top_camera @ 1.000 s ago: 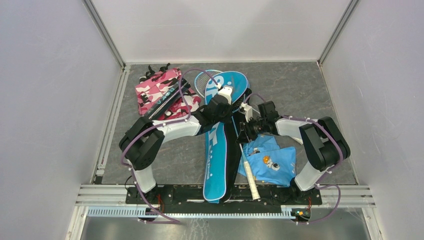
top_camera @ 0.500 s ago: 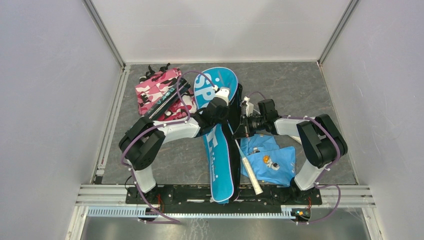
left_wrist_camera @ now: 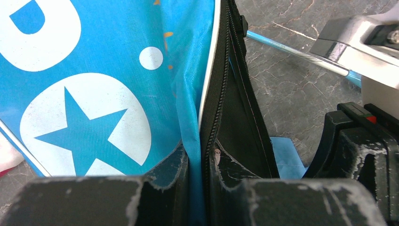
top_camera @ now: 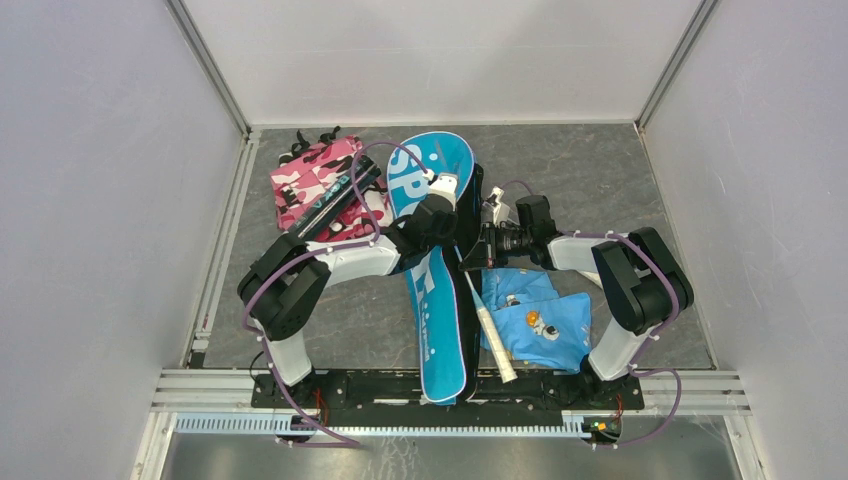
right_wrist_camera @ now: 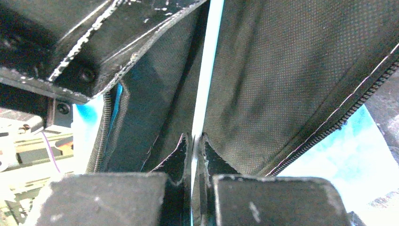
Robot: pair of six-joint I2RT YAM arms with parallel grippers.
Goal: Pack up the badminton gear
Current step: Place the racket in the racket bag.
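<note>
Arms fold inward mid-table, left jaws clamped on cover, right jaws pinching racquet shaft.

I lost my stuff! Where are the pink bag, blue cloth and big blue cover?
pink bag (top_camera: 303,183): top view, its middle.
blue cloth (top_camera: 560,342): top view, beside its cartoon print.
big blue cover (top_camera: 432,300): top view, its narrow part.

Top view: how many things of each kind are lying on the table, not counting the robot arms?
Blue SPORT cover: 1
Racquet: 1
Black tube: 1
Pink camouflage bag: 1
Blue cartoon-print cloth: 1
Total: 5
</note>
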